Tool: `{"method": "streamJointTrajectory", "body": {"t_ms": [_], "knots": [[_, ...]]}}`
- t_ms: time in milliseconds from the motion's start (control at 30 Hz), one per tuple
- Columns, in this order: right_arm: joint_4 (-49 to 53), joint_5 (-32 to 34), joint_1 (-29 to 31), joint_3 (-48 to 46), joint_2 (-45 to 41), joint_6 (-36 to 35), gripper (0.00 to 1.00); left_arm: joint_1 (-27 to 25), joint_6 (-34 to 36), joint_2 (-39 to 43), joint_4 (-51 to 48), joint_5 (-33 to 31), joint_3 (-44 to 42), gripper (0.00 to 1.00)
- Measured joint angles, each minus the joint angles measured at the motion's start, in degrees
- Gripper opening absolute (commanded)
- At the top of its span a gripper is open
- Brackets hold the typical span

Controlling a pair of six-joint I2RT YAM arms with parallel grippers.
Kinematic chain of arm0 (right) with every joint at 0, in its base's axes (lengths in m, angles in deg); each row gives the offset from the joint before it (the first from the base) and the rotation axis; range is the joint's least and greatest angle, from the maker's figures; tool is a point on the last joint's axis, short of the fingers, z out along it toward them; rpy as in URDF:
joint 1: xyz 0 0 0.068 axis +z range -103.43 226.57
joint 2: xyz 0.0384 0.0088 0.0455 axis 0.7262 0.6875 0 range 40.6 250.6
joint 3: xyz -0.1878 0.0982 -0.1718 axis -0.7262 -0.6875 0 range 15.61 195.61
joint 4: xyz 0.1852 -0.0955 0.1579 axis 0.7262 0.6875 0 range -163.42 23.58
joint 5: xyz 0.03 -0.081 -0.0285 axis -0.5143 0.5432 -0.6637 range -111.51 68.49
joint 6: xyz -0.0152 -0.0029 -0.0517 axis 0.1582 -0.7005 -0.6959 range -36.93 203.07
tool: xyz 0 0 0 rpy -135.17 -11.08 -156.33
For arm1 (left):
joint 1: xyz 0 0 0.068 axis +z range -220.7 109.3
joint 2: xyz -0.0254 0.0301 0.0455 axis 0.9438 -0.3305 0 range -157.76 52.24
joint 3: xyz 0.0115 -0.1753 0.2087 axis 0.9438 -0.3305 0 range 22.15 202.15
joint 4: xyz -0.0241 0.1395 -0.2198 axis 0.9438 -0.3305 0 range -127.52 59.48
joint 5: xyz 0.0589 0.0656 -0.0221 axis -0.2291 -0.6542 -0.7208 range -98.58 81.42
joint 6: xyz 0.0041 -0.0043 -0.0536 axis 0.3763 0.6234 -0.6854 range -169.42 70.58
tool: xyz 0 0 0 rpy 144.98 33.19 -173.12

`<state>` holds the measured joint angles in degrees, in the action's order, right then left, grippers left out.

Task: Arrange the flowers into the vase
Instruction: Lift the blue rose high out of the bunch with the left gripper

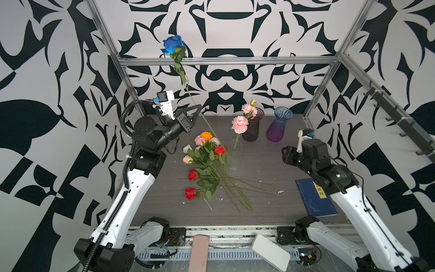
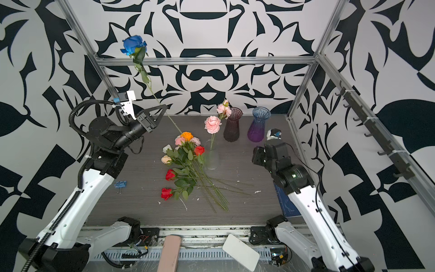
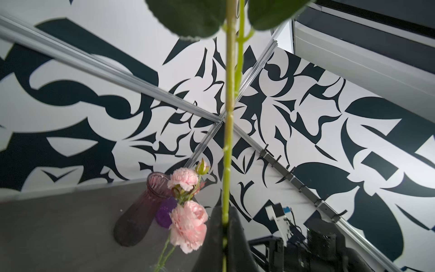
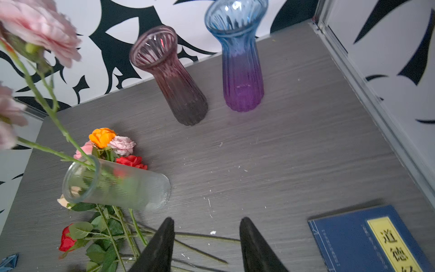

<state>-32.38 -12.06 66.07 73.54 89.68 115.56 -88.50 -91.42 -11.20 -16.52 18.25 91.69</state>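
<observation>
My left gripper (image 1: pixel 198 107) is raised at the back left and shut on the long green stem of a blue rose (image 1: pixel 173 44), whose head points up toward the frame bar. In the left wrist view the stem (image 3: pixel 227 131) runs straight out from between the closed fingers. A clear ribbed vase (image 1: pixel 234 158) stands mid-table and holds a pink flower spray (image 1: pixel 239 124). Several roses (image 1: pixel 207 162) in red, orange, pink, peach and white lie piled just left of it. My right gripper (image 4: pixel 207 221) hovers open and empty over bare stems at the right.
A dark plum vase (image 1: pixel 253 126) and a blue-to-purple vase (image 1: pixel 279 124) stand empty at the back. A blue book (image 1: pixel 313 200) lies under my right arm. A blue binder clip (image 2: pixel 120 184) is at the left, and two phones (image 1: pixel 270 253) sit past the front edge.
</observation>
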Motion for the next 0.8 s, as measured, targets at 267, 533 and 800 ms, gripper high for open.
{"method": "streamJointTrajectory", "body": {"t_ms": [267,533,800], "knots": [[-0.7,-3.4,-0.3,-13.9,-4.7,9.4,0.45,-2.5,9.5,-5.4,1.4,-2.6,1.6,0.0],[-1.8,-3.2,-0.3,-15.7,-9.4,12.7,0.45,-3.9,13.4,-12.1,6.1,-2.2,7.4,0.0],[-2.3,-2.8,-0.3,-15.7,-9.7,13.2,0.45,-5.1,13.8,-17.1,9.2,-1.2,9.4,0.0]]}}
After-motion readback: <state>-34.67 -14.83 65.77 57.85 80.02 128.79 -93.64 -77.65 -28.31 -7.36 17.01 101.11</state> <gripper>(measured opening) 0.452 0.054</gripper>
